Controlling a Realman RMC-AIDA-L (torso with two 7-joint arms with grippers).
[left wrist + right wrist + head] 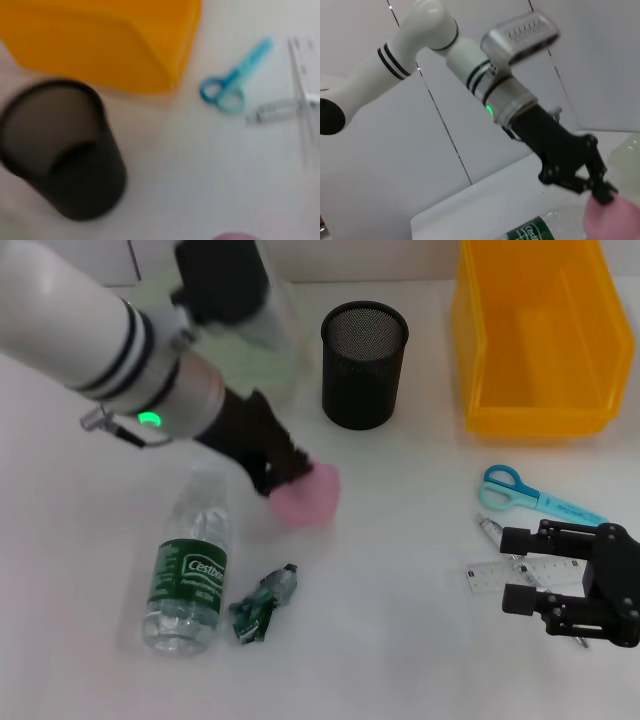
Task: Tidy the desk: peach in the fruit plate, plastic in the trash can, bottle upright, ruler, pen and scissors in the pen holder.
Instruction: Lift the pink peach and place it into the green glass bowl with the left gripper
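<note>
My left hand (pixel 285 475) was clamped on the pink peach (pixel 310 495), low over the white worktop (pixel 400 590) in front of the black mesh pen holder (pixel 364 365). Water bottle (pixel 189 575) lay on its side, crumpled plastic wrapper (pixel 263 603) just beside it. My right hand (pixel 525 570) sat with fingers spread over the clear ruler (pixel 500 575), scissors (pixel 530 493) near it, yellow bin (pixel 535 335) behind.

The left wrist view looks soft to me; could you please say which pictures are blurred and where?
Left wrist view: all blurred, pen holder and scissors smeared. Head view: left gripper slightly soft at the peach. Right wrist view: fairly sharp.
</note>
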